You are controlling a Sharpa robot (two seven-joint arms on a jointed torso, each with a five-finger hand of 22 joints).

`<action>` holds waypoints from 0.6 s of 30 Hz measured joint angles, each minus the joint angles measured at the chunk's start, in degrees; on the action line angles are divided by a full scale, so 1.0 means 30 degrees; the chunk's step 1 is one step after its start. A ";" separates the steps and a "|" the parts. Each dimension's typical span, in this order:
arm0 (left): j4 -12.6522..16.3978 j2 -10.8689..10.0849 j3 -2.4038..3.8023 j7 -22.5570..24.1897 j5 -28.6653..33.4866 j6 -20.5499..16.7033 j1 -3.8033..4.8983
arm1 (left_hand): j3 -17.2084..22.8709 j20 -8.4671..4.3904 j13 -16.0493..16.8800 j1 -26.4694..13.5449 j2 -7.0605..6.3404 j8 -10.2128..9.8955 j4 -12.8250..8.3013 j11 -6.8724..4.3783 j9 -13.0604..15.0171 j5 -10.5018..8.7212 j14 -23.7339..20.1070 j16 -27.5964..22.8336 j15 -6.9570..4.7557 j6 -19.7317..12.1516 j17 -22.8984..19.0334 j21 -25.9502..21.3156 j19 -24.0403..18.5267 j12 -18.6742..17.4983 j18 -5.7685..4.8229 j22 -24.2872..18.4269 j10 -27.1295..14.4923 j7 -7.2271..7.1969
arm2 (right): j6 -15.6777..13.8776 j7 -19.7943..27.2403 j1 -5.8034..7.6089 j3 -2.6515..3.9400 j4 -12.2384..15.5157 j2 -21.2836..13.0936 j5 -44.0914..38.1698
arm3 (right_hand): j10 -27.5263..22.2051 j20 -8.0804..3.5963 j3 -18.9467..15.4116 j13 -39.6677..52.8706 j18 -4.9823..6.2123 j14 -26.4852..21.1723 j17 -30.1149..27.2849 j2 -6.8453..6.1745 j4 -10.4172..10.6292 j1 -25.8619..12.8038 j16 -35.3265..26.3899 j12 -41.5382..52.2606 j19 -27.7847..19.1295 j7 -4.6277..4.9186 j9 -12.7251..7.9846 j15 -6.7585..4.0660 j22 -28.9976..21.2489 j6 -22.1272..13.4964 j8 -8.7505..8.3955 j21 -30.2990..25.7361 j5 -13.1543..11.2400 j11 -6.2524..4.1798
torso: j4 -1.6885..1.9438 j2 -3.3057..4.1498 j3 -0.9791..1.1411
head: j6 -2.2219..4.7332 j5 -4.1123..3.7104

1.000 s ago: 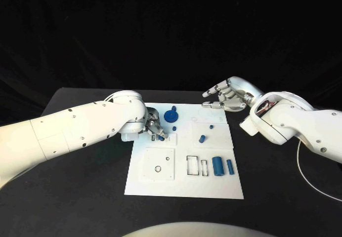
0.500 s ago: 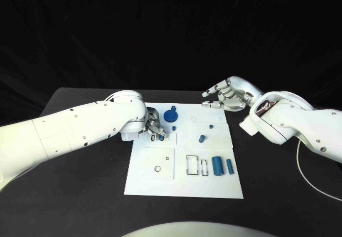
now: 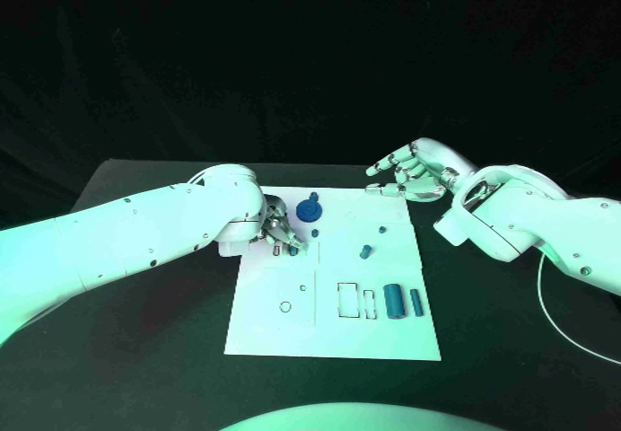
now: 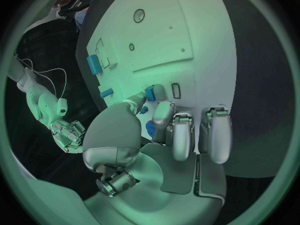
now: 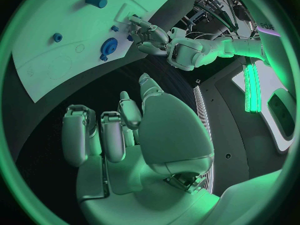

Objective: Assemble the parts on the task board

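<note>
The white task board [image 3: 334, 323] lies in the middle of the black table. My left hand [image 3: 277, 230] is low over the board's left side, thumb and a finger pinching a small blue part [image 4: 150, 93] beside a narrow rectangular slot [image 4: 175, 90]. Near that hand on the board stands a blue gear [image 3: 310, 211]. Two small blue pegs [image 3: 366, 251] stand mid-board, and two blue cylinders [image 3: 395, 303] lie at the near right. My right hand [image 3: 406, 176] hovers above the board's far right edge, fingers half curled and apart, holding nothing. The right wrist view shows the gear [image 5: 109, 45] and my left hand [image 5: 150, 35].
Outlined recesses and small holes [image 3: 286, 306] mark the board's near half. Black table surface [image 3: 143, 359] surrounds the board on every side. My white right forearm [image 3: 544, 229] hangs over the table right of the board.
My left hand has edged slightly toward the board's far side with the small blue part still pinched. The right hand has kept still.
</note>
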 measured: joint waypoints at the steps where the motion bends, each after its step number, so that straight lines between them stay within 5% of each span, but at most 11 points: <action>1: 0.0050 -0.0049 0.0004 0.0005 -0.0009 -0.0007 -0.0006 | -0.0248 0.0000 -0.0001 0.0000 0.0000 -0.0021 0.0084 -0.0032 -0.0024 0.0000 0.0000 0.0000 0.0000 0.0000 0.0000 0.0000 0.0000 0.0000 -0.0001 0.0000 0.0032 0.0000 | 0.0000 0.0000 0.0000 0.0000 -0.0001 -0.0003 0.0000 | 0.0000 0.0000 0.0000 -0.0023 0.0002 0.0000 0.0000 0.0000 0.0000 0.0000 0.0000 -0.0029 0.0000 0.0000 0.0000 0.0000 0.0000 0.0000 0.0000 0.0000 0.0000 0.0000 | 0.0000 0.0000 0.0000 | -0.0004 -0.0002; 6: 0.0341 -0.0371 0.0028 0.0013 -0.0050 -0.0127 -0.0053 | -0.1552 0.0000 -0.0021 0.0000 0.0000 -0.0055 0.0554 -0.0038 -0.0126 -0.0321 0.0067 0.0000 -0.0067 0.0069 -0.0002 0.0000 0.0000 0.0000 0.0000 0.0000 0.0037 -0.0070 | 0.0000 0.0001 -0.0001 0.0000 -0.0018 -0.0013 0.0005 | 0.0000 0.0068 -0.0080 -0.0057 0.0002 0.0000 0.0000 0.0000 0.0080 0.0001 -0.0107 -0.0029 -0.0068 0.0000 0.0001 0.0000 -0.0025 0.0000 0.0000 0.0000 0.0000 0.0000 | 0.0011 0.0000 -0.0011 | 0.0013 -0.0027; 10: 0.0585 -0.0642 0.0169 -0.0028 -0.0080 -0.0388 -0.0137 | -0.2673 -0.0068 -0.0012 -0.0191 0.0192 0.0043 0.0856 -0.0102 -0.0189 -0.1202 -0.0003 0.0000 -0.0136 0.0137 -0.0002 0.0000 -0.0068 0.0000 0.0002 -0.0001 0.0102 -0.0138 | 0.0000 0.0001 -0.0001 0.0000 -0.0050 -0.0014 0.0010 | 0.0000 0.0069 -0.0079 -0.0087 0.0001 0.0000 -0.0001 0.0000 0.0079 0.0001 -0.0107 -0.0111 -0.0068 0.0000 0.0000 0.0000 -0.0058 0.0000 0.0000 0.0000 -0.0001 0.0000 | 0.0011 -0.0002 -0.0011 | 0.0033 -0.0031; 18: 0.1227 -0.1165 0.0955 -0.0076 0.0201 -0.1213 -0.0041 | -0.4218 -0.0137 -0.0948 -0.0311 0.0343 0.0016 0.0883 0.0048 -0.0336 -0.1423 -0.0003 0.0000 -0.0135 -0.0225 -0.0003 -0.0388 0.0000 -0.0980 0.0000 -0.0002 -0.0360 0.0071 | 0.0001 0.0003 -0.0001 -0.0015 -0.0166 0.0035 0.0033 | -0.0120 -0.0002 -0.0079 -0.0164 0.0002 0.0000 0.0014 0.0001 0.0079 -0.0152 -0.0107 -0.0219 -0.0139 0.0000 0.0000 0.0000 -0.0154 -0.0001 0.0000 -0.0098 -0.0001 0.0017 | 0.0000 -0.0007 -0.0009 | 0.0125 0.0004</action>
